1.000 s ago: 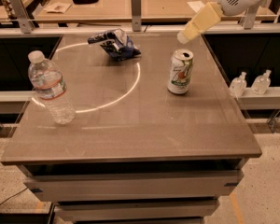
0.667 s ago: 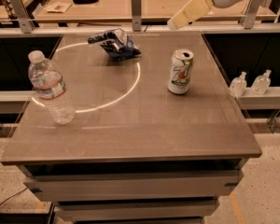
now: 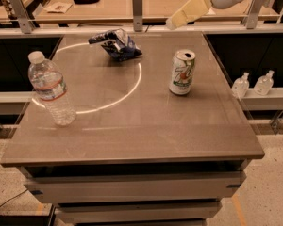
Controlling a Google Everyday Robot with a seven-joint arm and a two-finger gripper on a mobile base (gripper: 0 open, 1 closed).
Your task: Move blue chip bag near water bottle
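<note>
The blue chip bag (image 3: 117,44) lies crumpled at the far middle of the table. The water bottle (image 3: 51,89) stands upright at the table's left side, well apart from the bag. My gripper (image 3: 175,20) hangs in the air above the table's far edge, to the right of the bag and above and behind the soda can. It touches nothing.
A green-and-white soda can (image 3: 182,72) stands right of centre on the brown table (image 3: 146,126). Two small clear bottles (image 3: 240,84) sit on a ledge past the right edge. A wooden bench (image 3: 108,6) with metal posts runs behind the table.
My gripper has moved up and to the left, closer to the chip bag's side of the table. The bag, bottle and can have not moved.
</note>
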